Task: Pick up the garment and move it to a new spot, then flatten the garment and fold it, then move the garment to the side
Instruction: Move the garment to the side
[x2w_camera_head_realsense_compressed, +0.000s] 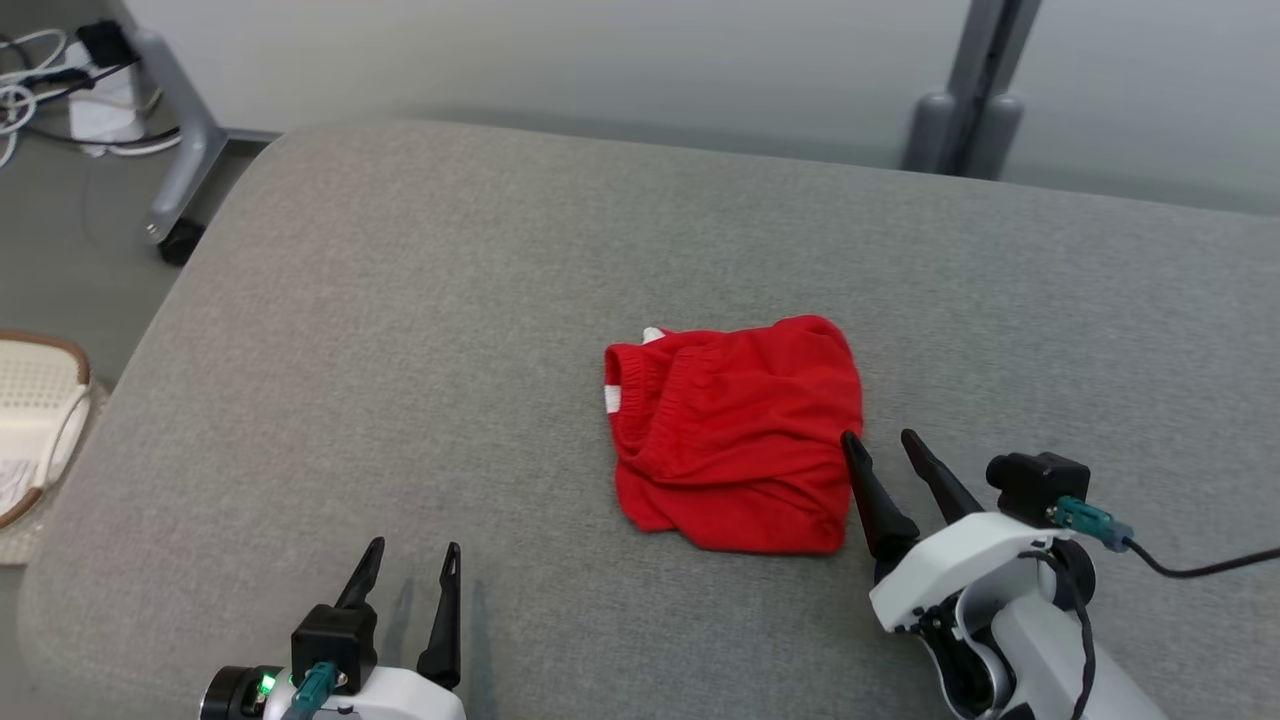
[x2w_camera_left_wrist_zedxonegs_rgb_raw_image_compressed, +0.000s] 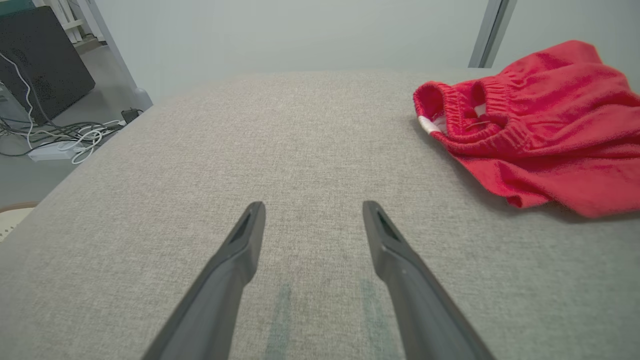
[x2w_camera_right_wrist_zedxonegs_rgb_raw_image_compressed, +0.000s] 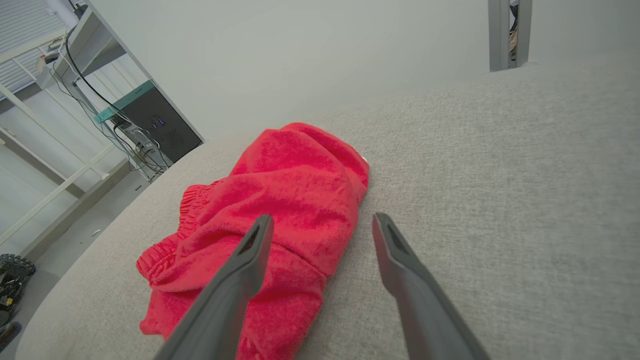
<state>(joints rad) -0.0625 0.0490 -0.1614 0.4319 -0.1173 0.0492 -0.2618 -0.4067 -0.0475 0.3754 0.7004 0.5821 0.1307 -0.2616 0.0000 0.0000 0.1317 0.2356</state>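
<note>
Red garment (x2w_camera_head_realsense_compressed: 735, 435), bunched on the grey padded surface (x2w_camera_head_realsense_compressed: 400, 350), just left of the right pincer (x2w_camera_head_realsense_compressed: 878, 436), spread and empty; left pincer (x2w_camera_head_realsense_compressed: 415, 546), likewise spread, well apart.

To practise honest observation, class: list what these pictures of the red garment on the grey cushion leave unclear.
Head view: garment underside, hidden by its own folds.
Left wrist view: garment's far part, cut off by the right edge.
Right wrist view: whether right gripper touches cloth; its finger covers that spot.
Head view: basket, cut by left edge.
</note>
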